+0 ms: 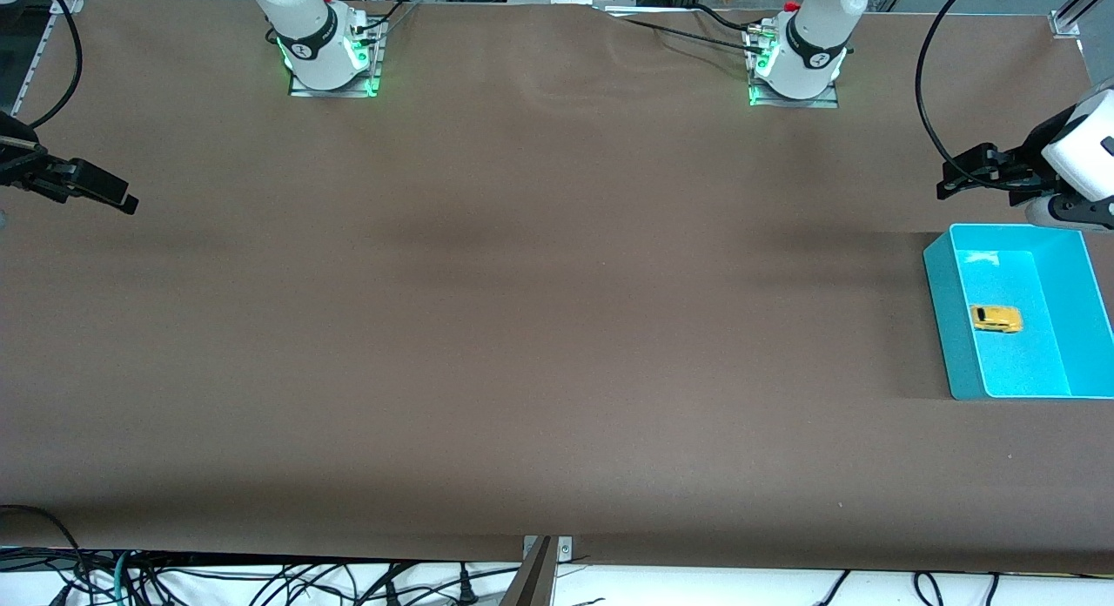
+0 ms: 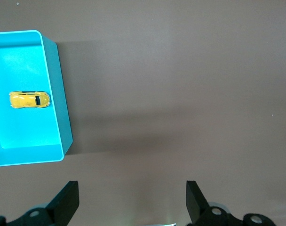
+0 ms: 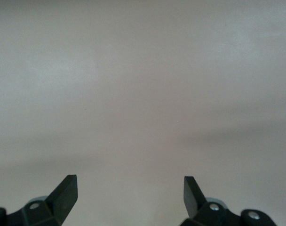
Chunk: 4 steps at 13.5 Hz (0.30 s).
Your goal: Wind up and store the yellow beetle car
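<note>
From the front, the car [image 1: 996, 319] sits in the bin [image 1: 944, 319] at the left arm's end of the bench [image 1: 522, 327]. The left wrist view shows the left gripper [image 2: 132, 203] with fingers spread wide and empty over bare bench beside the bin. The right wrist view shows the right gripper [image 3: 130, 200] likewise spread and empty, waiting over the other end.

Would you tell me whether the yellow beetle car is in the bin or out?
In: the yellow beetle car rests on the turquoise bin's floor, enclosed by its walls.

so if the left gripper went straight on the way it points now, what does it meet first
Probably just bare table. The open left gripper aims at brown cloth beside the bin; the car inside lies off that line.
</note>
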Motion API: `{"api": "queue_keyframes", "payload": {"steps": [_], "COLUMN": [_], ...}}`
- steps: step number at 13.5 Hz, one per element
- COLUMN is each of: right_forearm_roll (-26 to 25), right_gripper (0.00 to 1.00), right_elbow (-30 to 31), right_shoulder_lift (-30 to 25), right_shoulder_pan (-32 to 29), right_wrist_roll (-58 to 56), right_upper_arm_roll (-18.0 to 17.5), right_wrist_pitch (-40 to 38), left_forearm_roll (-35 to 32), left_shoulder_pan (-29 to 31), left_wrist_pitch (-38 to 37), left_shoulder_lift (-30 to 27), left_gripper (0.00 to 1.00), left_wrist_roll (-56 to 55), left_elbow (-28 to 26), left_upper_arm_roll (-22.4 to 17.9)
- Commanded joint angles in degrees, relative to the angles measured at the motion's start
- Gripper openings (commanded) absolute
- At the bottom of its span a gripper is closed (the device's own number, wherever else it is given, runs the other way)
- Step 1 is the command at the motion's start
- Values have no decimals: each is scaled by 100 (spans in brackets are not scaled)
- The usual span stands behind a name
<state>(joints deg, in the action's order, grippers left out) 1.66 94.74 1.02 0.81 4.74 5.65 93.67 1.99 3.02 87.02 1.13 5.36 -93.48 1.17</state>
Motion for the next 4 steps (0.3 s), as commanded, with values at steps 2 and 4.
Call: {"api": "queue_keyframes", "payload": {"steps": [2, 4], "right_forearm_roll": [71, 63], "right_gripper": [100, 100], "right_elbow": [-79, -79], "right_shoulder_lift": [56, 65], "right_shoulder_pan": [-37, -37], "right_wrist_roll": [71, 54], "right_upper_arm_roll": [-20, -20], "right_wrist_pitch": [-59, -59], "left_forearm_roll": [-137, -137], "left_shoulder_pan": [14, 23], "left_wrist_pitch": [-88, -88], "left_shoulder_lift": [19, 19], "left_gripper": [100, 100], "left_wrist_roll": [97, 106], "left_elbow": [94, 94], "left_upper_arm_roll": [23, 23]}}
